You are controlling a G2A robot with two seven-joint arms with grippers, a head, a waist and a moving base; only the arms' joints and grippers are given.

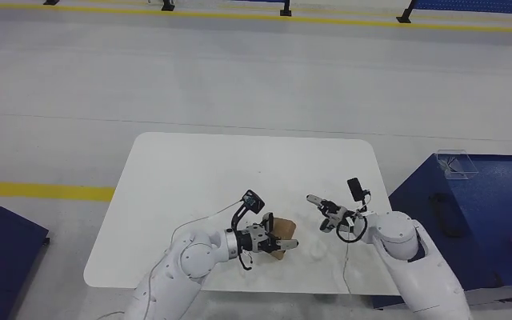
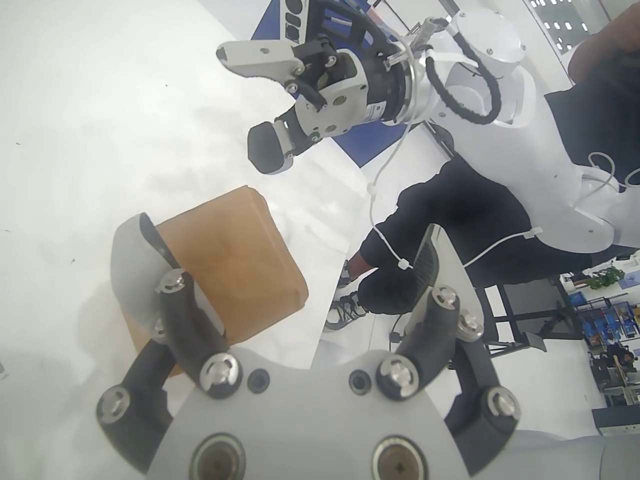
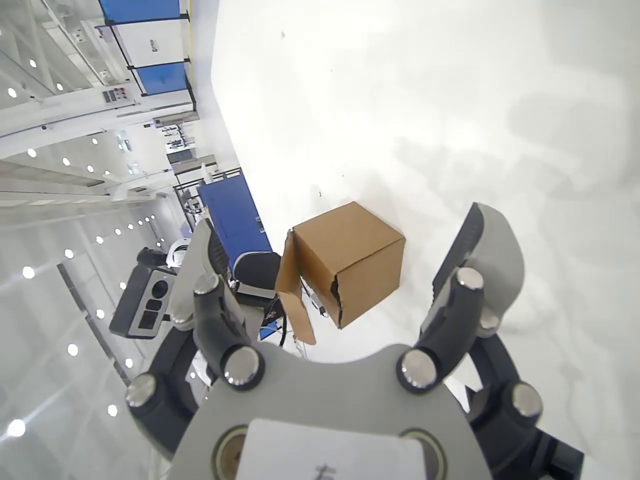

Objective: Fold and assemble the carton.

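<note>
Carton [image 1: 278,238] near the front edge of the surface [image 1: 200,176], formed into a cube but with one flap [image 3: 292,297] standing open at one side. Left tool [image 2: 285,237] is spread wide, with the carton lying between its fingers and close against one of them (whether that finger presses the wall cannot be told). Right tool [image 1: 318,204] hangs near the carton, facing it, also spread wide and holding nothing. Step in hand, by judgement: closing the loose flap. To do it well, the left tool should first narrow onto the flat walls, not the corners, to steady the body. The right tool should then push the flap over along its crease, gently, since one seam looks ragged.
</note>
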